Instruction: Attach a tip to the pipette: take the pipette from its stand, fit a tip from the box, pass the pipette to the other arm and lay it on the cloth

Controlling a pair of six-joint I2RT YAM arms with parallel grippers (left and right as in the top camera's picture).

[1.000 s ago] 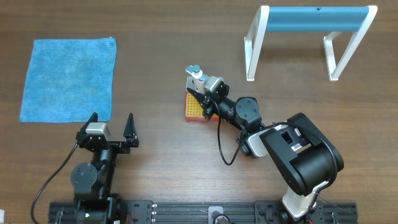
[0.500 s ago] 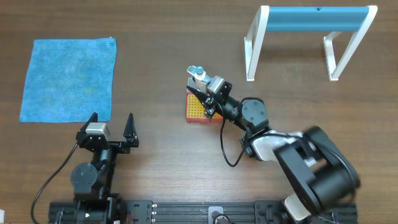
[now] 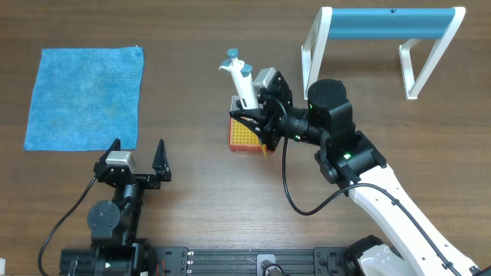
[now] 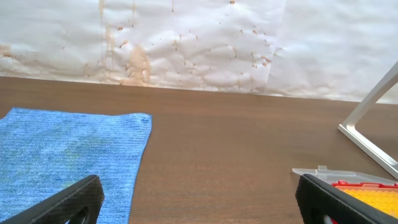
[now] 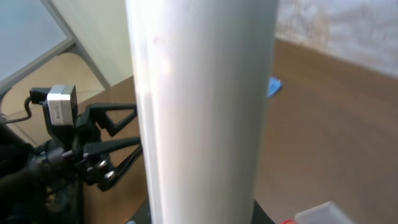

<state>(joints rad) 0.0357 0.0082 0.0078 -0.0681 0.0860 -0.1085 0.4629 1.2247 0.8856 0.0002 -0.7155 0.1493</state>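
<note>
The right gripper is clamped on the pipette above the tip box. The pipette's long axis runs from 11 to 5 o'clock, head at 11. The left gripper, fingers spread and holding nothing, sits at 8 o'clock from it, nearer the cloth, so the handover likely goes that way.

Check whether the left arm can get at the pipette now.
Probably yes: bare table lies between the open left gripper and the pipette, held by the right gripper near the tip box. Reach itself is untested.
</note>
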